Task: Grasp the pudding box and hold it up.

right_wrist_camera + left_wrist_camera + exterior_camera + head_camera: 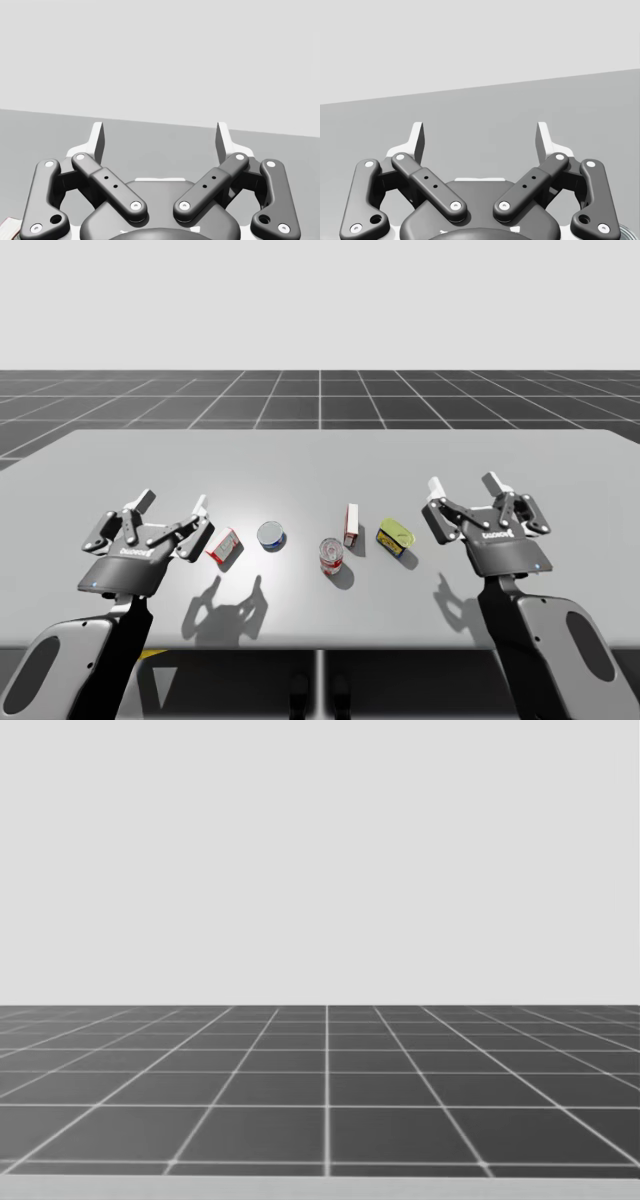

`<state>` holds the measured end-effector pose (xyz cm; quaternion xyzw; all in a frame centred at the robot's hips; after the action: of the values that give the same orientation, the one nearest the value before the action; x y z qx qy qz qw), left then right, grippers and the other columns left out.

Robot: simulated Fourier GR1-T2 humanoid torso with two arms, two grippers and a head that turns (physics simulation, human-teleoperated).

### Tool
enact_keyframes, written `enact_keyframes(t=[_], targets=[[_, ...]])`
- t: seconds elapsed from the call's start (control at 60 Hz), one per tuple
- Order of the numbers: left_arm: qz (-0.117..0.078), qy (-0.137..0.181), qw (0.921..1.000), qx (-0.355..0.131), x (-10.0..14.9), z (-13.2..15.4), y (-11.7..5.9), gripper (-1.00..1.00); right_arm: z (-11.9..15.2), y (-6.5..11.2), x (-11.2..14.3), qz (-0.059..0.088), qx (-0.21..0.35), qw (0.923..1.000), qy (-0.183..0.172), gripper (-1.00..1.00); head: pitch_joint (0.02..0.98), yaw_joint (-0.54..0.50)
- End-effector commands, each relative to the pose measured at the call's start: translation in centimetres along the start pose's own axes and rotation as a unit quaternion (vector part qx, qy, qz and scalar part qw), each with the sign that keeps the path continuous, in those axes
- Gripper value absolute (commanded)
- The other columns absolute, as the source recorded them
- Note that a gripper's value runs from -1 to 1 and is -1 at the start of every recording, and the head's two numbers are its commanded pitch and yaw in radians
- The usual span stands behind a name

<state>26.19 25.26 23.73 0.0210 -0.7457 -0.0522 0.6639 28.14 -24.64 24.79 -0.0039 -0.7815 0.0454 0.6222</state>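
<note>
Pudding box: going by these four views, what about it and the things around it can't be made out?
Which box holds pudding: the small red-and-white box and the upright red-and-white box are too small in the high view.
Whether the left gripper touches the small box: their outlines meet in the high view.
What the reddish sliver beside the right gripper is: the right wrist view's edge cuts it off.

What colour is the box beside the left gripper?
Red and white box; clearest in the high view.
</note>
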Motion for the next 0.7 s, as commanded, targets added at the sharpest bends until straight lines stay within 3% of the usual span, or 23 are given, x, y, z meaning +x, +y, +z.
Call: enact_keyframes(t=[0.017, 0.05, 0.083, 0.1, 0.25, 0.483, 0.7], targets=[[0.001, 0.001, 1.0000, 0.001, 0.02, 0.05, 0.05, -1.00, 0.17, 0.07, -0.13, -0.004, -0.026, 0.9996, 0.001, -1.00, 0.051, 0.02], [0.002, 0.001, 1.0000, 0.000, 0.00, 0.04, 0.05, -1.00, 0.20, 0.02, -0.13, -0.004, -0.020, 0.9998, 0.004, -1.00, 0.060, 0.02], [0.003, 0.003, 1.0000, 0.000, -0.04, 0.02, 0.06, -1.00, 0.05, -0.03, -0.13, -0.027, -0.008, 0.9995, 0.013, -1.00, 0.071, 0.02], [0.004, 0.003, 1.0000, -0.001, -0.05, 0.01, 0.06, -1.00, 0.00, -0.04, -0.14, -0.030, -0.006, 0.9994, 0.014, -1.00, 0.077, 0.01], [0.008, 0.006, 1.0000, 0.000, -0.07, -0.04, 0.19, -1.00, -0.17, -0.29, -0.18, -0.029, -0.001, 0.9992, 0.026, -1.00, 0.178, 0.01], [0.009, 0.008, 0.9999, -0.001, -0.04, -0.07, 0.37, -1.00, -0.34, -0.31, -0.20, -0.031, -0.008, 0.9991, 0.029, -1.00, 0.461, 0.00], [0.007, 0.009, 0.9999, -0.002, -0.18, -0.17, 0.42, -1.00, -0.34, -0.23, -0.15, -0.033, -0.007, 0.9990, 0.030, -1.00, 0.646, -0.04]])
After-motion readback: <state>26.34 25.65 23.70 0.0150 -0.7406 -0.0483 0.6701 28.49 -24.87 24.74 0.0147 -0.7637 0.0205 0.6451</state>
